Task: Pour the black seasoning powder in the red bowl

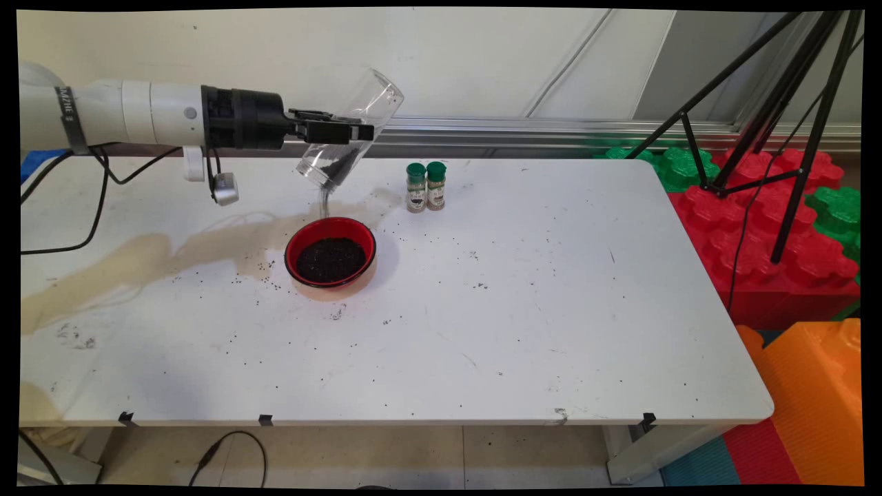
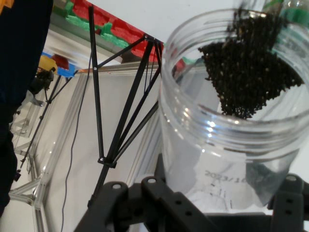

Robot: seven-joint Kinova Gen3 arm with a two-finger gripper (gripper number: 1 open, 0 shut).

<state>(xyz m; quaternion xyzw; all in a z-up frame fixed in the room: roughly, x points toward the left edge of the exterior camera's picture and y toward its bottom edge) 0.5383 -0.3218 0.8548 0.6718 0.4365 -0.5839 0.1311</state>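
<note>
Gripper (image 1: pixel 344 131) clamped on a clear plastic jar (image 1: pixel 350 129), held tilted mouth-down above the table (image 1: pixel 524 296); dark grains (image 2: pixel 248 72) gather at the jar's mouth and a thin stream falls into the red bowl (image 1: pixel 331 253) just below, already partly filled with dark grains; two green-capped spice bottles (image 1: pixel 426 187) stand side by side near the bowl; loose grains lie scattered around it.

White arm (image 1: pixel 138 114) with black wrist section, black fingers (image 1: pixel 331 131), and black cables (image 1: pixel 89 200) hanging beneath.
</note>
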